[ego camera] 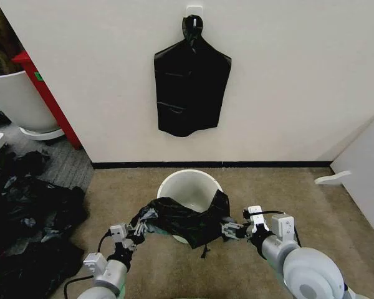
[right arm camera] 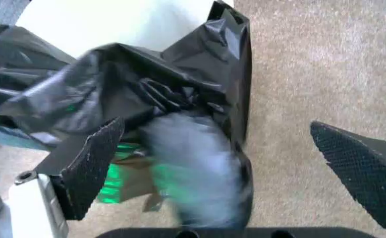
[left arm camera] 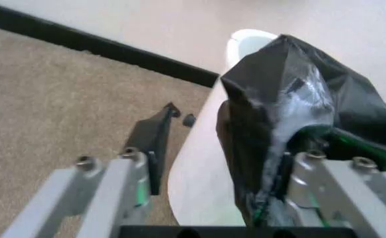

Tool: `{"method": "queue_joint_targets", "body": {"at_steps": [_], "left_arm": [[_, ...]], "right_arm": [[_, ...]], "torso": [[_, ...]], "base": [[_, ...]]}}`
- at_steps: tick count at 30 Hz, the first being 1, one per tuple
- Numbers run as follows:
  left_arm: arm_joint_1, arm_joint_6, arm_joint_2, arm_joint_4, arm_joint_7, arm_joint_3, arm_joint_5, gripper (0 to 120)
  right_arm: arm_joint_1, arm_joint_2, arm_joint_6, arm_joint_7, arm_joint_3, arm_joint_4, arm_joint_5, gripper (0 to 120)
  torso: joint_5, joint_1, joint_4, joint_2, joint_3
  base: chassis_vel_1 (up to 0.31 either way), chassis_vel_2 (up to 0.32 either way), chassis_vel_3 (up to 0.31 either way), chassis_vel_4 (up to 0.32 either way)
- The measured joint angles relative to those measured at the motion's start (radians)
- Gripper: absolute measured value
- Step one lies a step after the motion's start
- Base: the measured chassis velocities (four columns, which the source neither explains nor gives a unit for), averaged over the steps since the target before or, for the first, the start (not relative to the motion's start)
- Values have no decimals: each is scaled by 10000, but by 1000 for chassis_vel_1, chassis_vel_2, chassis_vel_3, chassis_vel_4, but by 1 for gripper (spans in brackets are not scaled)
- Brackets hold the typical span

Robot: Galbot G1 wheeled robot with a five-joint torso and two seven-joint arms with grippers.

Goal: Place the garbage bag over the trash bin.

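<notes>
The trash bin (ego camera: 188, 187), a small off-white bucket, stands on the carpet close to the wall. The garbage bag (ego camera: 184, 221), glossy black film, lies crumpled over the bin's near rim, while the far rim is bare. My left gripper (ego camera: 137, 232) is at the bag's left end and my right gripper (ego camera: 232, 229) at its right end. In the left wrist view the left gripper (left arm camera: 219, 148) is open beside the bin wall (left arm camera: 199, 173), the bag (left arm camera: 299, 99) covering one finger. In the right wrist view the right gripper (right arm camera: 216, 134) is open wide, and the bag (right arm camera: 159, 89) lies between the fingers.
A flat black bag bundle (ego camera: 190, 87) hangs on the wall above the bin. A big white tub (ego camera: 15, 99) and a red post (ego camera: 47, 93) stand at the back left. A heap of black bags (ego camera: 25, 212) fills the left floor. A white panel (ego camera: 368, 174) leans at right.
</notes>
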Motion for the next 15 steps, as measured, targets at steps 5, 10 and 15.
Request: {"method": "queue_joint_targets", "body": {"at_steps": [5, 10, 15], "left_arm": [[411, 194, 473, 41, 1597, -758, 358, 76], [340, 409, 797, 221, 2381, -982, 595, 92], [114, 625, 1161, 363, 3480, -1228, 856, 100]], "right_arm": [[-89, 76, -75, 451, 29, 325, 416, 100], [-59, 140, -49, 497, 17, 323, 452, 100], [-33, 142, 0, 529, 7, 333, 490, 100]], "torso": [[1, 0, 0, 0, 0], [-1, 0, 0, 0, 0], [1, 0, -1, 0, 0]], "base": [[0, 0, 0, 0], [0, 0, 0, 0], [0, 0, 0, 0]]}}
